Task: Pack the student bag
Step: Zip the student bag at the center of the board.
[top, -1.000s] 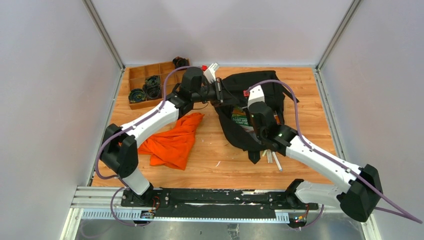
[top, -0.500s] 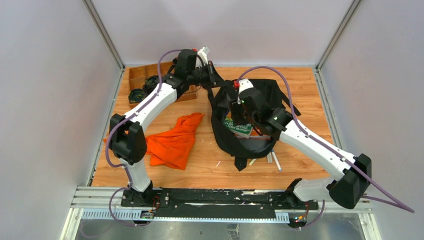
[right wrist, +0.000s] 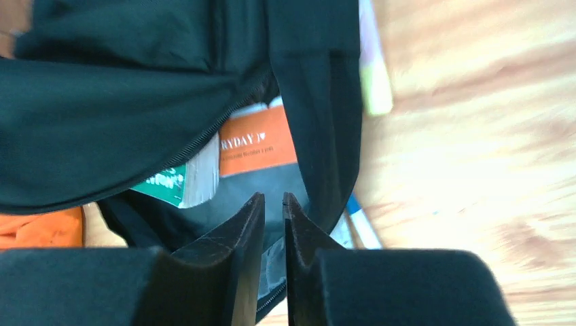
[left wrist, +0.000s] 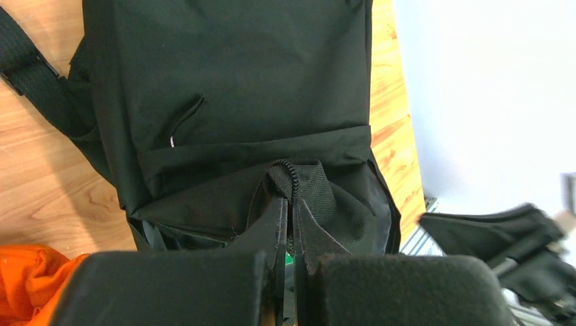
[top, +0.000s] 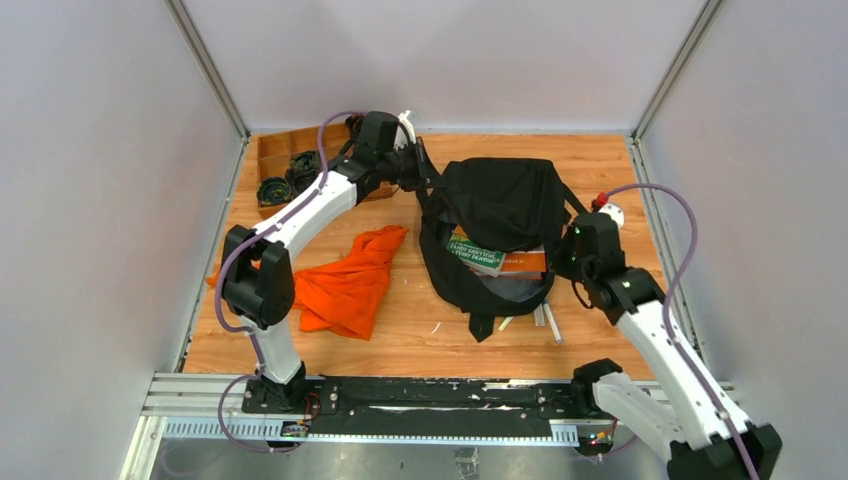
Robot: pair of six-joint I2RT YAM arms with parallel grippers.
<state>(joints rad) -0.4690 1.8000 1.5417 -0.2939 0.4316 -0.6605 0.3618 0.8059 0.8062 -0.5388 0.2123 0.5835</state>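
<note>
The student bag lies in the middle of the table, its opening toward the near edge. A green book and an orange book stick out of that opening. At the bag's far left corner my left gripper is shut on the zippered edge of the bag's opening, the fabric pinched between the pads. My right gripper hovers by the bag's right side. In the right wrist view its fingers stand a narrow gap apart with nothing between them, above the bag's open mouth.
An orange cloth lies crumpled left of the bag. A wooden tray holding black round parts sits at the back left. Pens lie on the wood by the bag's near edge, one a pale highlighter.
My right arm has pulled back from over the bag to its right side, and its jaws have come apart. The left gripper drew the bag's top toward the back left, exposing the books.
</note>
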